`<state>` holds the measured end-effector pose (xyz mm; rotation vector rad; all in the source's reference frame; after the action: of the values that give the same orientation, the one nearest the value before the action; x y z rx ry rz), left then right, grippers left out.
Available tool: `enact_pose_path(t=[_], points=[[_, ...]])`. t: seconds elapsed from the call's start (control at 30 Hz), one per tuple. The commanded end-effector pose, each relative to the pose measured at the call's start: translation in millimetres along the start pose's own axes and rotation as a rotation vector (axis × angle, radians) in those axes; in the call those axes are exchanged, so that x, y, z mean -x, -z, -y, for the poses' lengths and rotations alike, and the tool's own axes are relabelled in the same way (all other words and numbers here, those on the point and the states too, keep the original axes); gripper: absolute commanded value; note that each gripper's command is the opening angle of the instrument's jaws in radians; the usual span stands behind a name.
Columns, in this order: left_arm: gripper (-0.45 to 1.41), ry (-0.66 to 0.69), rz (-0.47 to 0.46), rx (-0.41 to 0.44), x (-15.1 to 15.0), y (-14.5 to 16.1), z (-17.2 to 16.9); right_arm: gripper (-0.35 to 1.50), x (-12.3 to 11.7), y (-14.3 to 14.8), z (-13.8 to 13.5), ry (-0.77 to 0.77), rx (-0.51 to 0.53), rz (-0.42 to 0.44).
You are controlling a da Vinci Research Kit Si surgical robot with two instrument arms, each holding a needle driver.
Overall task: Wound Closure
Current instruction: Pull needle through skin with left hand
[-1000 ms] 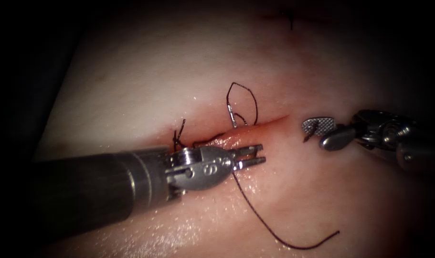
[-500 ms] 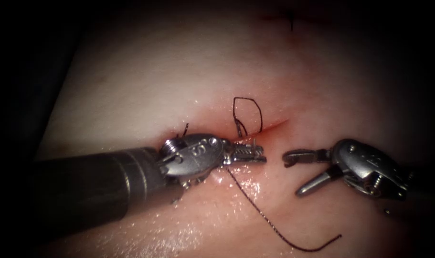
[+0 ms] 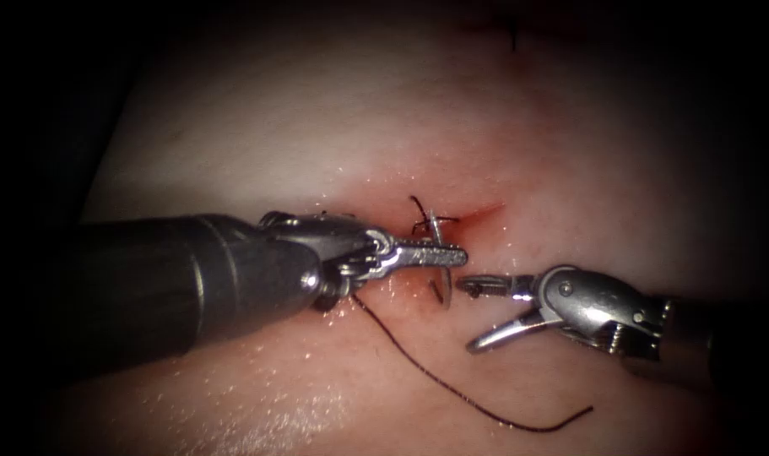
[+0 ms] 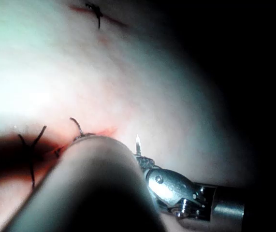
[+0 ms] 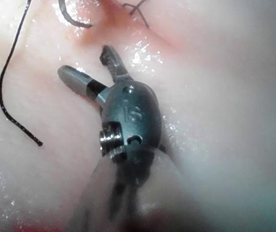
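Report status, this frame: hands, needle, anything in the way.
Left hand shut on needle, about mid-curve, at the cut; whether it's in tissue, can't tell. Right hand open, empty, close beside. Thread tail lies loose below.

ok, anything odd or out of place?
Nothing stands out. Left end effector grips the needle mid-curve over the cut; whether it's in tissue is unclear. Right end effector open, empty. Thread tail lies loose.

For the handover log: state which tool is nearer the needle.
Left. The left tool has its jaws shut on the needle by the cut. The right tool sits just to the right with jaws open, holding nothing; thread trails below.
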<state>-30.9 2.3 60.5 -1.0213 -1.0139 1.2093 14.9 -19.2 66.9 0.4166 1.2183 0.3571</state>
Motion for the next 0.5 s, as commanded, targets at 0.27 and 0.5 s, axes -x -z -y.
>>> enact_pose_path(t=[0.27, 0.5], points=[[-0.45, -0.15, 0.071, 0.1, 0.9, -0.2, -1.9, 0.71, 0.8, -1.1, -0.7, 0.014, 0.008, 0.017], [-0.45, -0.82, 0.078, 0.107, 1.7, 1.4, -5.0, 0.78, 0.6, -1.1, -0.6, 0.013, 0.008, 0.017]])
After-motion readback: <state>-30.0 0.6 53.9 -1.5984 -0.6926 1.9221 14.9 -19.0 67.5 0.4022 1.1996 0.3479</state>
